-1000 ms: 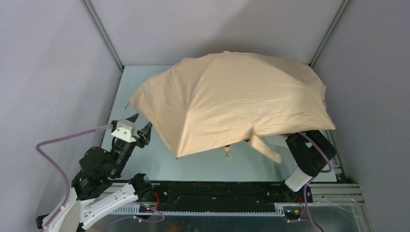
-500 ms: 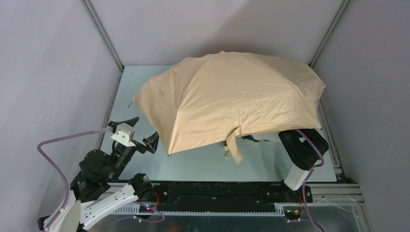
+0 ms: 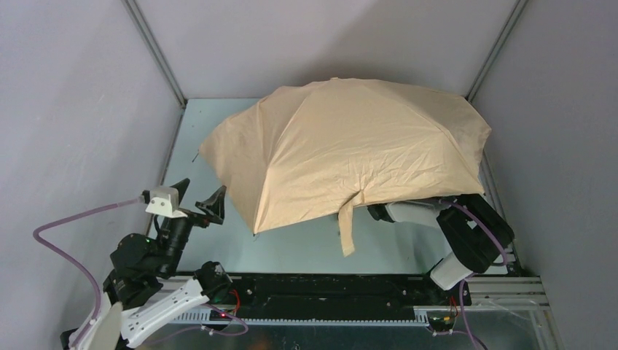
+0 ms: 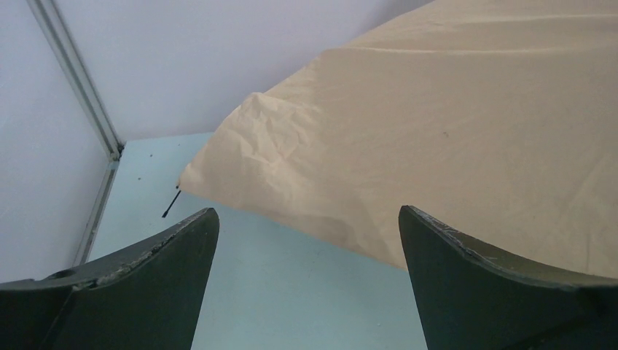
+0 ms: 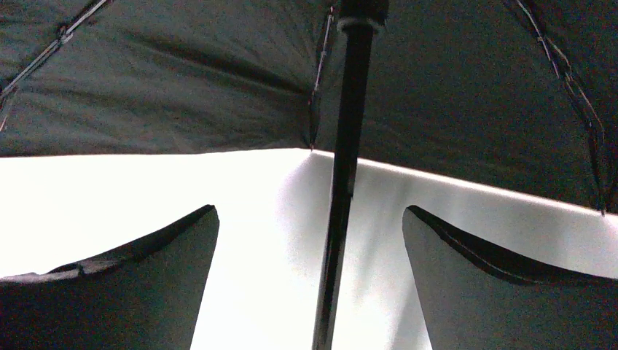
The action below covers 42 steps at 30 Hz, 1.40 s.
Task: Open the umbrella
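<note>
Counts one umbrella (image 3: 342, 157) and finds it open: tan canopy spread as a dome over the far and right part of the table (image 3: 218, 131). Finds one closing strap (image 3: 347, 232) as well, hanging loose from the near hem, close to the middle. From the left wrist view, sees one black rib tip (image 4: 171, 205) poking out of the canopy's corner, above the pale blue tabletop.

Counts two arms, two grippers, two fingers on each. Puts the left gripper (image 3: 200, 191) near the table's left edge, just beside the canopy's near-left hem yet apart from it. Shows both its dark fingers (image 4: 138, 284) spread wide and released, with nothing between them but bare table and the fabric beyond.

Cannot see the right gripper in the top view, tucked as it is beneath the canopy. Sees only the black wrist and white link of the right arm (image 3: 470, 237) reaching in from the right. Finds it in its own camera instead: right gripper (image 5: 310, 211) below the dark underside of the canopy, both fingers (image 5: 138, 284) parted wide, released, clasping nothing. Shows one thin black shaft (image 5: 344, 168) running up through the gap between them toward the hub, touching neither finger as far as can be told. Makes out at least three thin ribs (image 5: 562, 73) fanning across the underside.
</note>
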Each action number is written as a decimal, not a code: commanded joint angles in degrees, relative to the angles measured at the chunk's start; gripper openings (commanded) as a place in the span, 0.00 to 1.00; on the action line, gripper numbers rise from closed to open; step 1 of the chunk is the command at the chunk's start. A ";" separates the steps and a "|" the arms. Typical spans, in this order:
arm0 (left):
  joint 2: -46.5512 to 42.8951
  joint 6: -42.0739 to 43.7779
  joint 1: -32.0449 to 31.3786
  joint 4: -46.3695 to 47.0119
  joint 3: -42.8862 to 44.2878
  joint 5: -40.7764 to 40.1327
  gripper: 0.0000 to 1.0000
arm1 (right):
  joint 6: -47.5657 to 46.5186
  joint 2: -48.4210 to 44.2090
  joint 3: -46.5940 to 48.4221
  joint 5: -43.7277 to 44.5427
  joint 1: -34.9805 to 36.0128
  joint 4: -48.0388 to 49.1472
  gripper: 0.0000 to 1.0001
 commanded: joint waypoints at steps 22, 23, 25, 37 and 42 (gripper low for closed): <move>10.19 -6.14 8.24 -2.81 1.79 -1.94 1.00 | 13.25 -37.01 -29.54 11.70 -5.47 -20.07 0.99; 11.12 -6.23 11.47 -2.74 1.80 1.33 1.00 | 16.06 -41.16 -30.07 11.82 -6.48 -25.45 1.00; 12.67 -7.69 17.57 -2.98 1.74 7.02 1.00 | 19.35 -48.20 -30.44 11.47 -9.79 -34.11 0.99; 14.49 -17.88 48.47 0.39 2.05 24.73 1.00 | 15.66 -75.73 -22.50 11.83 -25.23 -64.57 0.99; 10.45 -16.24 48.57 3.68 3.83 26.07 1.00 | 6.29 -73.90 -16.25 8.46 -24.73 -58.40 0.99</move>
